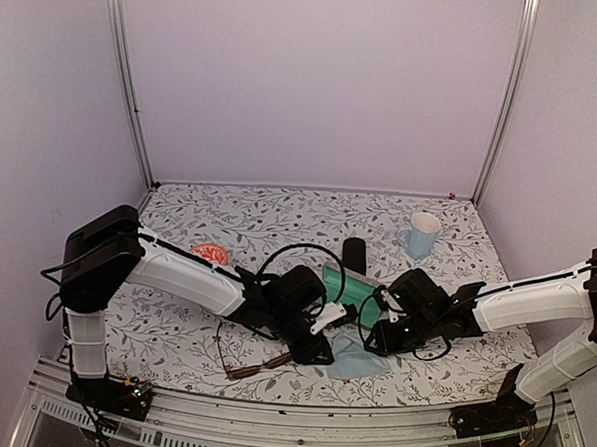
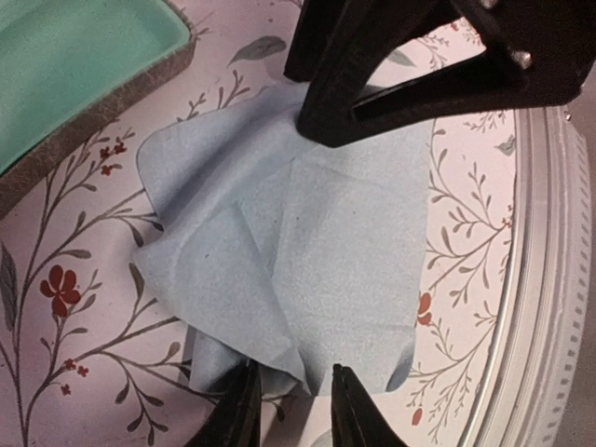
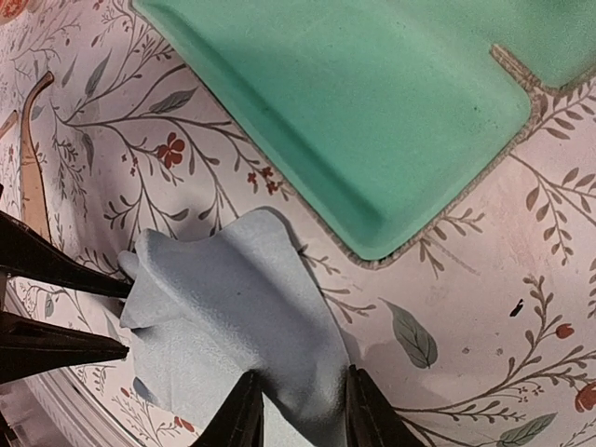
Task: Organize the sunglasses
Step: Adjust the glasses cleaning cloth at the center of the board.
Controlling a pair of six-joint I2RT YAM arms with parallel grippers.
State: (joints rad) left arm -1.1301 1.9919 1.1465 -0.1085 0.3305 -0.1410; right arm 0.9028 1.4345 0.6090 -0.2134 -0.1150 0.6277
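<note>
A round orange-red patterned item lies at the left of the table, behind my left arm. The dark brown sunglasses (image 1: 249,365) lie near the front edge; one temple shows in the right wrist view (image 3: 32,158). My left gripper (image 1: 325,337) and right gripper (image 1: 371,337) face each other over a crumpled light blue cloth (image 1: 356,362). In the left wrist view my left gripper (image 2: 296,410) is open with the cloth's (image 2: 298,242) near edge between its fingers. My right gripper (image 3: 303,414) is open astride the opposite edge of the cloth (image 3: 233,317).
A grey rectangular case with a green lining (image 1: 343,286) lies open just behind the grippers (image 3: 372,112). A black oval case (image 1: 354,254) stands behind it. A light blue mug (image 1: 419,233) is at the back right. The table's metal front rail (image 2: 549,279) runs close by.
</note>
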